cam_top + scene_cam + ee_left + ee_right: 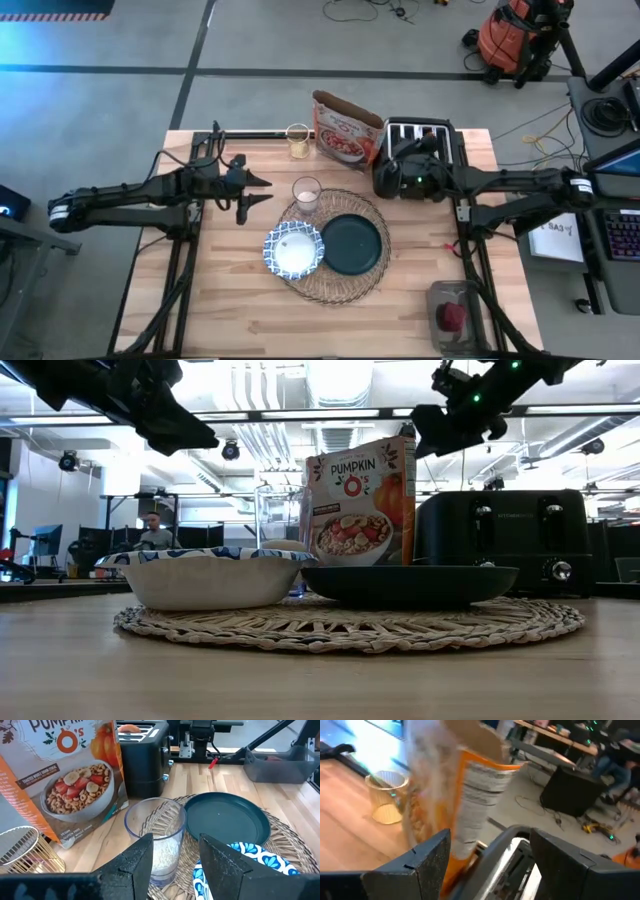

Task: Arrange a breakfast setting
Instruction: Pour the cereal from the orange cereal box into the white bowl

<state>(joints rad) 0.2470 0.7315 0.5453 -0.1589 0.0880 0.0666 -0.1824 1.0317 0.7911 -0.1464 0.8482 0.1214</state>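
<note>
We see the left hand (262, 192) over the table (230, 300), just left of the glass (306, 194), fingers (135, 865) parted w/ nothing between them. In its wrist view the glass stands just ahead of the gap, on the mat's edge.

The right hand (385, 175) hangs over the toaster (430, 135), fingers (425, 860) spread wide, nothing held; its wrist view looks down on the toaster slots, w/ the cereal box (345, 128) and a gold wire cup (297, 140) beyond.

Mat (340, 285) lies mid-table. On it: plate (351, 244) at center-right, bowl (294, 250) touching plate's left side, partly off the mat's edge. A bagel (130, 728) shows in a toaster slot. Red fruit (452, 316) sits in a grey bin (440, 335) at the table's near right corner. Spoon: can't find it in any view.
</note>
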